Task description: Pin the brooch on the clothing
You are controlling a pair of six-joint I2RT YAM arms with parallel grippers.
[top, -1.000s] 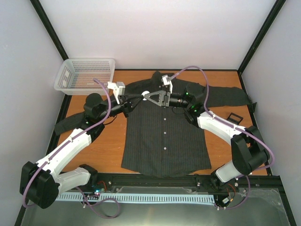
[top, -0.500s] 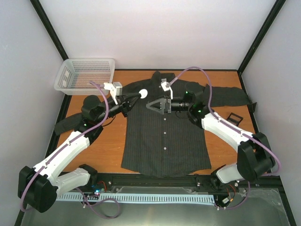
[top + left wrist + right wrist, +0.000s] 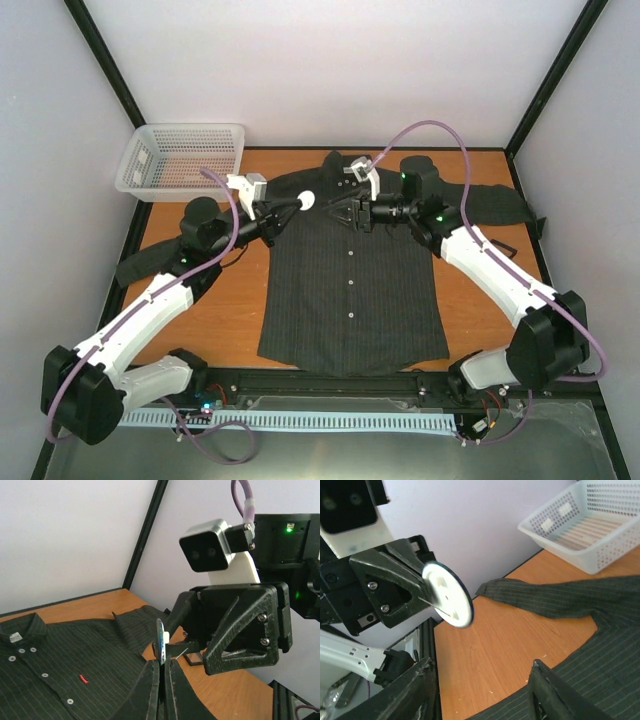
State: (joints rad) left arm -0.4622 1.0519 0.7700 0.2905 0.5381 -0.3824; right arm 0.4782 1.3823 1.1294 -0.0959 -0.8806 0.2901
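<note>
The dark pinstriped shirt (image 3: 350, 290) lies flat, buttoned, collar at the far side; it also shows in the left wrist view (image 3: 50, 665) with its red tag (image 3: 83, 680). My left gripper (image 3: 290, 205) is shut on the round white brooch (image 3: 306, 200) and holds it in the air above the shirt's upper chest. The left wrist view shows the brooch (image 3: 161, 640) edge-on between the closed fingers, its pin sticking out to the right. My right gripper (image 3: 345, 212) is open and empty, facing the brooch (image 3: 447, 595) from a short distance, not touching it.
A white mesh basket (image 3: 180, 158) stands at the far left corner. A small black square frame (image 3: 497, 246) lies on the wood right of the shirt. The shirt's sleeves spread out to both sides. Black frame posts stand at the table's corners.
My right gripper has drawn back to the right, away from the brooch, and its arm has swung toward the far side. My left gripper has kept the brooch almost still.
</note>
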